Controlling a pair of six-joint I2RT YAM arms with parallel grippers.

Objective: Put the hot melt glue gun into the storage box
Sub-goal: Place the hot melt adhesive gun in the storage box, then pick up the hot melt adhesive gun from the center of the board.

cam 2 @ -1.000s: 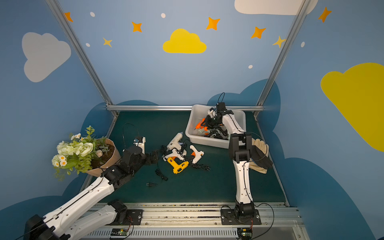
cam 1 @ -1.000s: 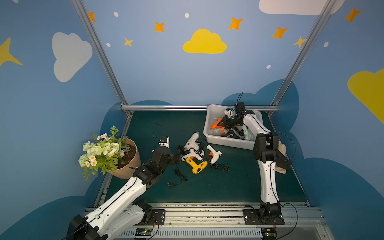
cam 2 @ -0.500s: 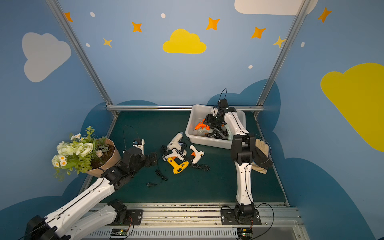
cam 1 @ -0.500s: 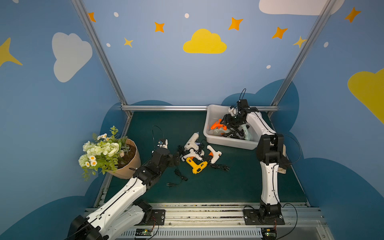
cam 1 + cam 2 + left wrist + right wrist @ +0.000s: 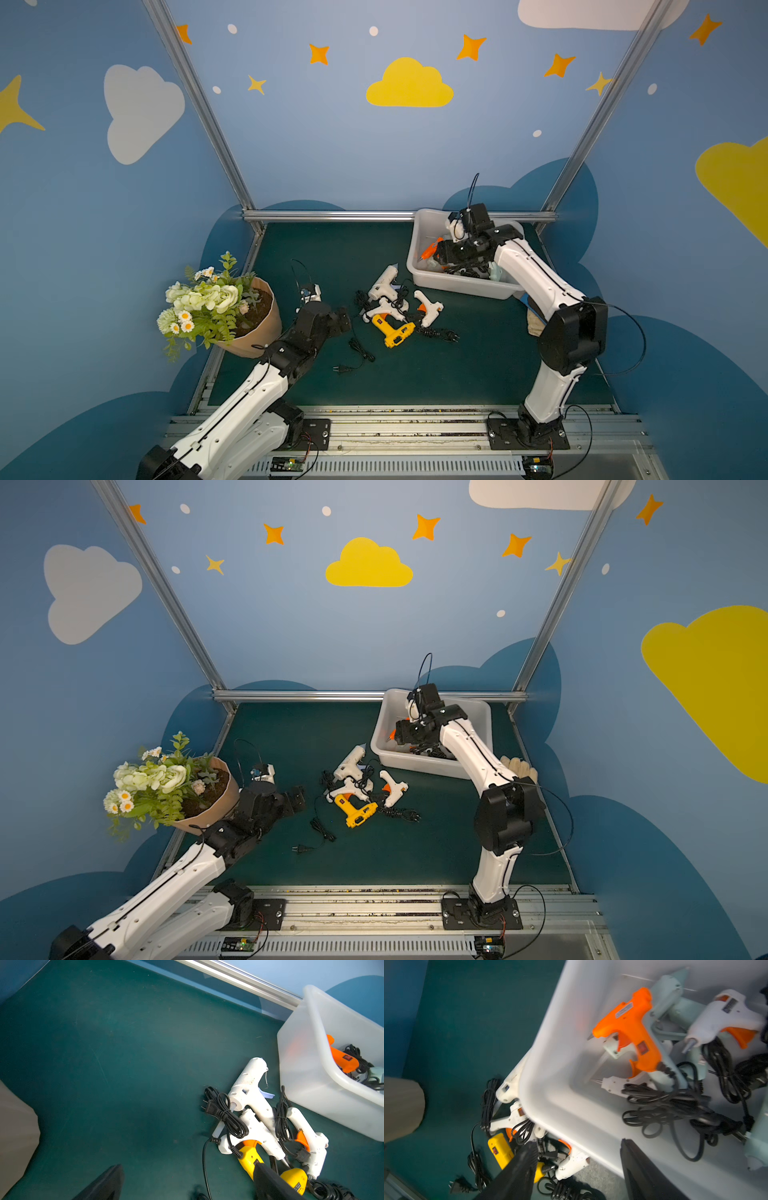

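The storage box [image 5: 457, 286] [image 5: 415, 766] stands at the back right of the green mat. Inside it lie an orange glue gun [image 5: 629, 1028] [image 5: 430, 249], a white one with an orange trigger [image 5: 724, 1020], a pale green one [image 5: 675, 1009] and coiled black cords. My right gripper [image 5: 578, 1145] [image 5: 440, 254] hovers open over the box's near-left corner, holding nothing. On the mat, a yellow glue gun [image 5: 397, 334] [image 5: 249, 1157] and three white ones [image 5: 384, 282] [image 5: 249, 1088] lie in a pile. My left gripper [image 5: 189, 1167] [image 5: 343, 320] is open just left of the pile.
A paper-wrapped flower pot [image 5: 249, 316] stands at the left edge, close to my left arm. A loose black cord with a plug [image 5: 353, 357] trails in front of the pile. A beige glove [image 5: 517, 766] lies behind my right arm. A metal rail [image 5: 332, 215] borders the back.
My right gripper's jaws have opened over the storage box and the wrist has shifted slightly. The left arm has barely moved.
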